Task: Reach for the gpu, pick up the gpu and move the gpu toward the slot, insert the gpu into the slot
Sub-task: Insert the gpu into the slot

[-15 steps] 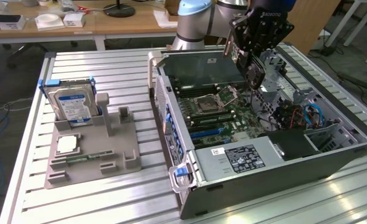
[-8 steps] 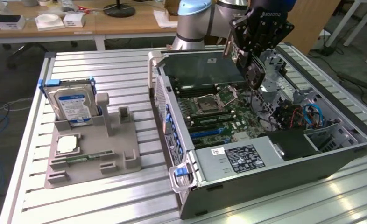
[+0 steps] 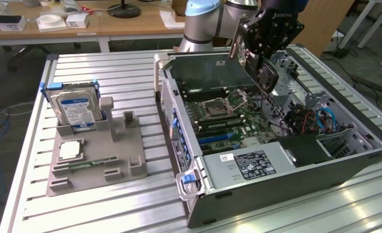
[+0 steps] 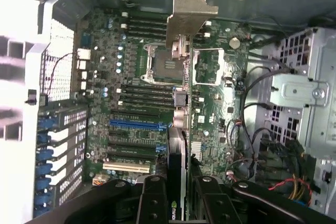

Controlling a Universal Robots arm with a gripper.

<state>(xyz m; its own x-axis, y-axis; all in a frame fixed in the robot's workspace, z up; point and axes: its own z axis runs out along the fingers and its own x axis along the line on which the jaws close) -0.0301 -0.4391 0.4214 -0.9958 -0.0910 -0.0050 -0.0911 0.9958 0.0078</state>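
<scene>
My gripper [image 3: 261, 60] hangs above the open computer case [image 3: 198, 189], shut on the gpu [image 3: 268, 76]. The card's black fan faces the exterior view's right and its metal end bracket [image 4: 191, 9] points away from the wrist. In the wrist view the gpu [image 4: 178, 145] appears edge-on, running from between my black fingers [image 4: 152, 200] out over the motherboard. It is held clear above the board, touching nothing. The blue slot [image 4: 135, 124] lies on the green motherboard, below the card and a little to its side; the same slot [image 3: 214, 138] is visible near the case's rear wall.
A grey fixture tray [image 3: 123, 160] on the slatted table holds a silver hard drive [image 3: 74, 107], a processor [image 3: 70, 149] and a memory stick [image 3: 90, 164]. Inside the case are a power supply [image 3: 256, 162], a metal drive cage [image 4: 304, 93] and loose cables [image 4: 247, 145].
</scene>
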